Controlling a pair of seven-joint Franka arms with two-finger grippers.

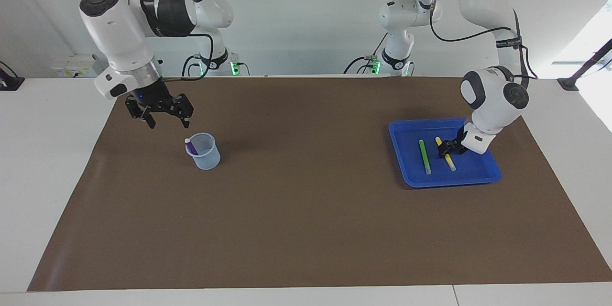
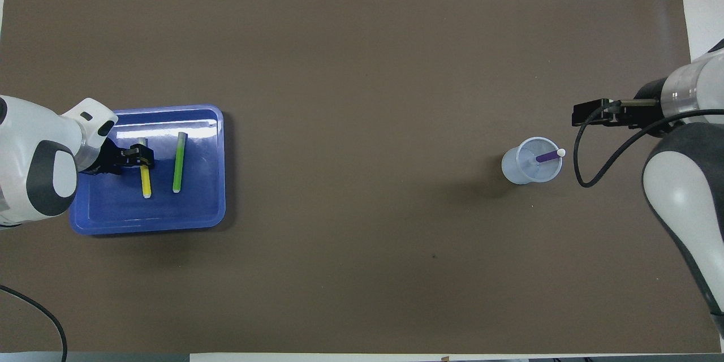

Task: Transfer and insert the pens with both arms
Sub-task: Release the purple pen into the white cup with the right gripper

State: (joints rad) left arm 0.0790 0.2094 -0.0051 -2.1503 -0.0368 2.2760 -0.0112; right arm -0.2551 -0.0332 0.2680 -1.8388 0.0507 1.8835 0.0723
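Yellow pen (image 1: 445, 154) lies in blue tray (image 1: 487, 172), between left jaws, closure unclear. Right jaws spread above cup (image 1: 204, 151) w/ purple pen (image 1: 190, 145). Risk: off-centre pinch tips pen.

The brown mat (image 1: 306, 210) lies bare between the clear cup (image 1: 204, 152) at the right arm's end and the blue tray (image 1: 447, 179) at the left arm's end, a wide lane for passing. Over the cup the way down is free; the right gripper (image 1: 165, 122) hangs beside it, fingers spread. In the tray, the left gripper (image 1: 447, 149) crowds the yellow pen (image 1: 450, 162), seemingly touching it; the green pen (image 1: 424, 155) lies unobstructed.
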